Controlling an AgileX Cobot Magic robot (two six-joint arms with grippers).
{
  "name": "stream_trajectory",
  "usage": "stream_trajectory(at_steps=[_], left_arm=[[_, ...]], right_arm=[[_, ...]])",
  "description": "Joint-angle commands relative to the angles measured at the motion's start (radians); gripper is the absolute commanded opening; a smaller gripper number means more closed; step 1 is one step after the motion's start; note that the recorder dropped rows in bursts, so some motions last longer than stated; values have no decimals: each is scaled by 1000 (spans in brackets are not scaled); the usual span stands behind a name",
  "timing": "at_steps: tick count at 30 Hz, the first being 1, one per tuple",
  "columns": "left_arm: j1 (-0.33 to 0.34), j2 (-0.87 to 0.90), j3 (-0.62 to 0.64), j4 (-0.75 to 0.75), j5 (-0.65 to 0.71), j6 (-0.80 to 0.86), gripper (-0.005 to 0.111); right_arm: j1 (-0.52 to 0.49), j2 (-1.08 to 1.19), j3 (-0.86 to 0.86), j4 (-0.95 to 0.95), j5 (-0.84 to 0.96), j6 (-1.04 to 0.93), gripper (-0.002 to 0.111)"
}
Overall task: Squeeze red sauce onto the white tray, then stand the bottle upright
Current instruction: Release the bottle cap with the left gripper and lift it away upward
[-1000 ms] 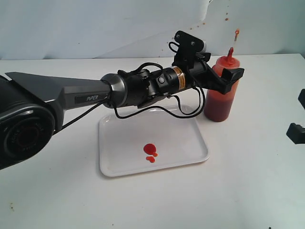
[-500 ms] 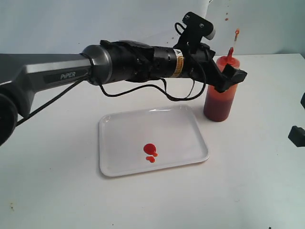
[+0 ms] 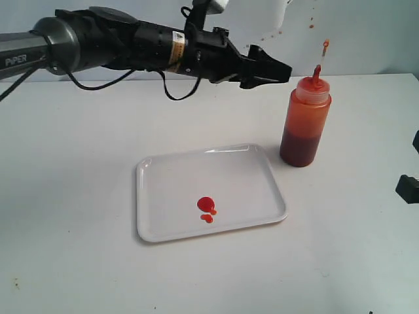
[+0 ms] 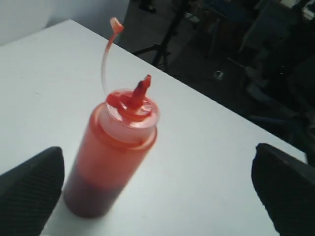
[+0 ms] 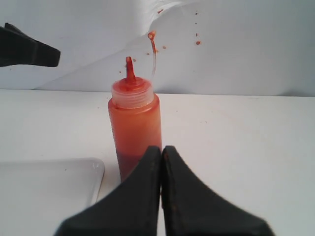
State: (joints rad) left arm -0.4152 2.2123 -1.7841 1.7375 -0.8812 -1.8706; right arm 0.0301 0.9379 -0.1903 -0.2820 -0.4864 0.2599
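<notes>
The red sauce [image 3: 206,205] was seen on the white tray [image 3: 157,229]: one round blob with two smaller ones touching its lower edge, near the middle of the tray. So the squeezing step was judged done.

The bottle [image 3: 305,127] was found upright on the table [image 3: 78,163], just beside the tray's far right corner and not touching it. Its nozzle [image 3: 316,75] was pointed up and the small cap [image 3: 325,44] was held off on its tether, above the nozzle. Darker sauce was visible in the lower part of the bottle.

The left gripper [image 3: 273,68] was held above the table, up and to the left of the bottle, clear of it. In the left wrist view its jaws were spread wide, with nothing between them and the bottle standing free beyond. The right gripper [image 5: 162,152] was kept raised at the right edge of the scene, its fingers pressed together on nothing, pointed at the bottle from a distance.

Both parts of the task were therefore judged complete, with the step in hand being the left arm's clearance from the bottle. Little was called for next: the arm was to be kept away from the raised cap and nozzle so that the bottle would not be tipped, and no new grasp was needed.
</notes>
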Motion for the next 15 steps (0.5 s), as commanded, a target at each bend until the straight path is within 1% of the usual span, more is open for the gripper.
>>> stream_trajectory(at_steps=[1, 4, 6, 8, 12, 14, 15], left_arm=[[73, -14, 4, 7, -207, -127, 96], [116, -29, 12, 7, -301, -170, 94], [141, -59, 26, 7, -335, -172, 88], [169, -101, 52, 7, -340, -169, 78], [226, -208, 112, 7, -340, -99, 46], [258, -266, 136, 7, -340, -86, 34], [269, -295, 149, 7, -340, -89, 30]], right_arm=[[-1, -2, 9, 6, 13, 6, 0], [-1, -2, 9, 6, 41, 6, 0], [-1, -2, 9, 6, 53, 6, 0], [-1, -2, 9, 6, 53, 6, 0], [-1, -2, 9, 6, 53, 10, 0], [-1, -2, 9, 6, 51, 11, 0], [-1, -2, 9, 6, 49, 11, 0]])
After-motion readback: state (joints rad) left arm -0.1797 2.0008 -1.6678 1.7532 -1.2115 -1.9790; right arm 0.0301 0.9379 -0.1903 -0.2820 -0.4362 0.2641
